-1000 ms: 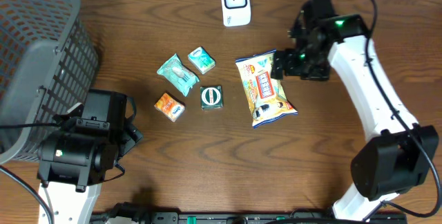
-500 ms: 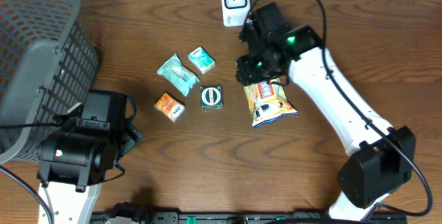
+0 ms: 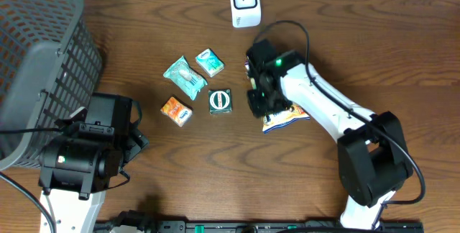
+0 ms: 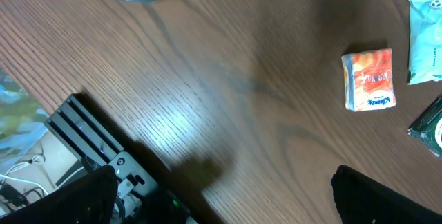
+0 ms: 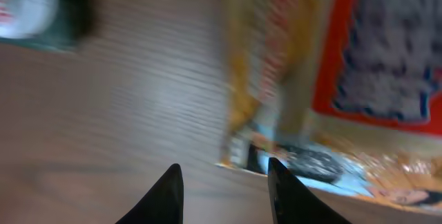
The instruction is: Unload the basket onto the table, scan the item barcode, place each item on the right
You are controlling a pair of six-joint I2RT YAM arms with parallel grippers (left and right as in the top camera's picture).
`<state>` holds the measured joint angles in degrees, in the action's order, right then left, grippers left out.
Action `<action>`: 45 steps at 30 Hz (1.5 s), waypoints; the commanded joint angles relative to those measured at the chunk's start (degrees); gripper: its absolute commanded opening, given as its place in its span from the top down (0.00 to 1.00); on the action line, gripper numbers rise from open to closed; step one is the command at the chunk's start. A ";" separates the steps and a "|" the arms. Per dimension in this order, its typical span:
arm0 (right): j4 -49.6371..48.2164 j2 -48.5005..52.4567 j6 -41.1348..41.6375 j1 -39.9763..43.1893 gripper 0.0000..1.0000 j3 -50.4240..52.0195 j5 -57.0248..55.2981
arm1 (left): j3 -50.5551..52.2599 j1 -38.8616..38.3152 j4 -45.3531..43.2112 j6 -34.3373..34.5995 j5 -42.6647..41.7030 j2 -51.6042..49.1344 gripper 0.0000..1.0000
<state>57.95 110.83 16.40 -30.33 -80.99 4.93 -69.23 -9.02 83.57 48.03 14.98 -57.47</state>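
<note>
A yellow and red snack bag (image 3: pixel 289 115) lies flat on the brown table, mostly hidden under my right arm in the overhead view. My right gripper (image 3: pixel 260 105) hangs over the bag's left lower edge. In the blurred right wrist view the bag (image 5: pixel 345 79) fills the upper right, and the right gripper (image 5: pixel 224 196) has its jaws narrowly apart with the bag's lower left corner showing between the tips. The white scanner (image 3: pixel 244 3) stands at the far edge. My left gripper (image 4: pixel 221 207) is wide open over bare table near the front left, holding nothing.
A grey basket (image 3: pixel 36 53) fills the far left. Left of the bag lie a teal packet (image 3: pixel 185 75), a small green-white packet (image 3: pixel 210 62), an orange packet (image 3: pixel 176 111) and a dark green tin (image 3: pixel 220 101). The table's front edge shows in the left wrist view.
My right arm has swung from the bag's right side across it to its lower left edge, and its jaws have narrowed. The left arm has stayed still.
</note>
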 commanded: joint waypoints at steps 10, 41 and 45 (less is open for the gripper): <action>6.56 0.17 7.34 10.25 0.74 0.87 -18.27 | -1.11 0.22 0.15 0.55 0.94 0.26 0.02; -13.42 0.20 5.97 -0.11 0.92 8.11 -0.63 | -1.11 0.22 0.15 0.52 0.94 0.26 0.02; -14.01 0.20 9.20 1.99 0.92 11.41 -5.14 | -1.11 0.22 0.15 0.55 0.94 0.26 0.03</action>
<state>44.10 110.98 20.93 -30.02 -71.33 5.78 -69.23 -9.02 83.57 48.03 14.98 -57.47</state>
